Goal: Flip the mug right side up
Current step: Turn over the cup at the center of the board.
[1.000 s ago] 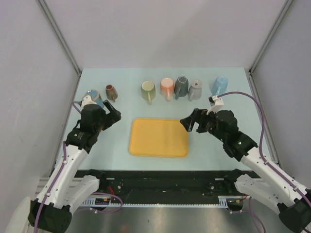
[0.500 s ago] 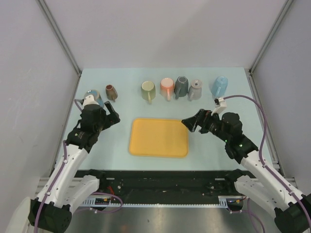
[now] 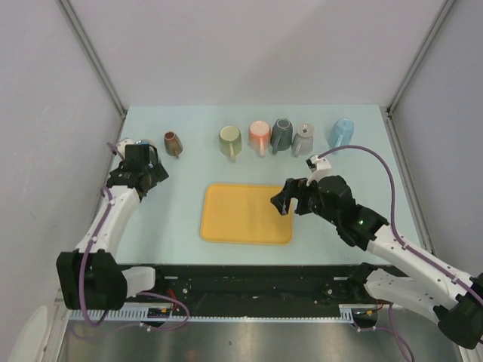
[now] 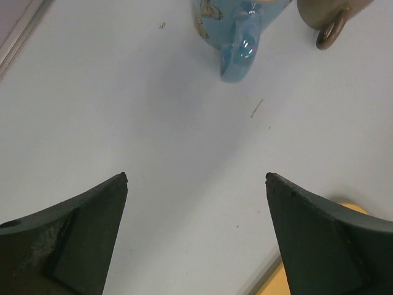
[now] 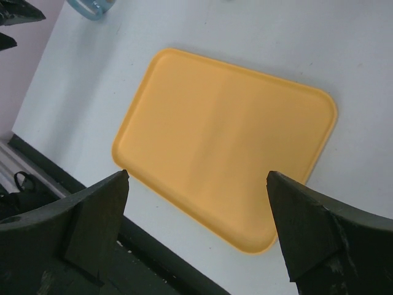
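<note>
A blue mug point(image 4: 236, 24) lies on the table with its handle toward my left gripper point(image 4: 196, 178). The gripper hangs open just short of it and touches nothing. In the top view the left gripper point(image 3: 143, 167) covers most of this mug. A brown mug point(image 3: 173, 143) lies just to its right. My right gripper point(image 3: 283, 197) hovers open and empty over the right edge of the yellow tray point(image 3: 226, 219). In the right wrist view the right gripper point(image 5: 198, 175) frames the tray point(image 5: 224, 144). I cannot tell which mug the task means.
Along the back stands a row of mugs: green point(image 3: 229, 139), pink point(image 3: 259, 137), dark grey point(image 3: 281, 134), grey point(image 3: 303, 138) and light blue point(image 3: 341, 132). Grey walls close in the left and right sides. A black rail runs along the table's near edge.
My left arm has swung left and toward the back, so its gripper now sits over the blue mug. The right gripper has moved left over the tray's right edge. Both stay open.
</note>
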Controlling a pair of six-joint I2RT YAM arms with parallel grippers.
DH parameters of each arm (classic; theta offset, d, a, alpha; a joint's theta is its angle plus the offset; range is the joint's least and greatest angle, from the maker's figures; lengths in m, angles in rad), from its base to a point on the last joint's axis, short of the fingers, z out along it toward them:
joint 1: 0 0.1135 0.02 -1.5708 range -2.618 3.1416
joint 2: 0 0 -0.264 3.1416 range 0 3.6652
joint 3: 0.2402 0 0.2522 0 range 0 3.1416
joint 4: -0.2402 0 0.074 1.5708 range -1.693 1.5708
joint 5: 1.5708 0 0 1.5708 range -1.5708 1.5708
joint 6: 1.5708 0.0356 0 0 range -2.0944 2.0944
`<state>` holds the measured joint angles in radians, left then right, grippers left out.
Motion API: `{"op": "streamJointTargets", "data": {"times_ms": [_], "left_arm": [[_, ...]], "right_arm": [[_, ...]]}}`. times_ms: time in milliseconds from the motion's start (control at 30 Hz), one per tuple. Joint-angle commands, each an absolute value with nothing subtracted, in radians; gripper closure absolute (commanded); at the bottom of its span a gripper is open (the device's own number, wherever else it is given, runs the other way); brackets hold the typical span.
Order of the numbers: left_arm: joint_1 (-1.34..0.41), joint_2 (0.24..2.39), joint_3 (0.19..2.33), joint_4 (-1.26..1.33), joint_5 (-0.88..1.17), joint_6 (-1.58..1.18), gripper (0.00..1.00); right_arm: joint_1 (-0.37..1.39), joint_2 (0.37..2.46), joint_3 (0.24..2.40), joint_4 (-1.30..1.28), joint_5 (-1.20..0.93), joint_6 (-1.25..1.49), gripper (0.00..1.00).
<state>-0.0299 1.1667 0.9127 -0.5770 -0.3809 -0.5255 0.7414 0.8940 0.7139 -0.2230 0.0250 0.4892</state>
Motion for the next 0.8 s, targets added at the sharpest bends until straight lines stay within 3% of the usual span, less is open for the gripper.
{"op": "streamJointTargets", "data": {"times_ms": [0, 200, 767], "left_arm": [[-0.005, 1.265, 0.992, -0.503, -0.359, -0.537, 0.02], [0.034, 1.383, 1.017, -0.379, -0.243, -0.496, 0.09], [0.107, 1.568, 1.097, -0.290, -0.227, -0.405, 0.32]], "right_arm": [[0.749, 0.917, 0.756, -0.250, 0.126, 0.443, 0.00], [0.749, 0.920, 0.759, -0.259, 0.127, 0.437, 0.00], [0.723, 0.907, 0.759, -0.279, 0.107, 0.400, 0.00]]}}
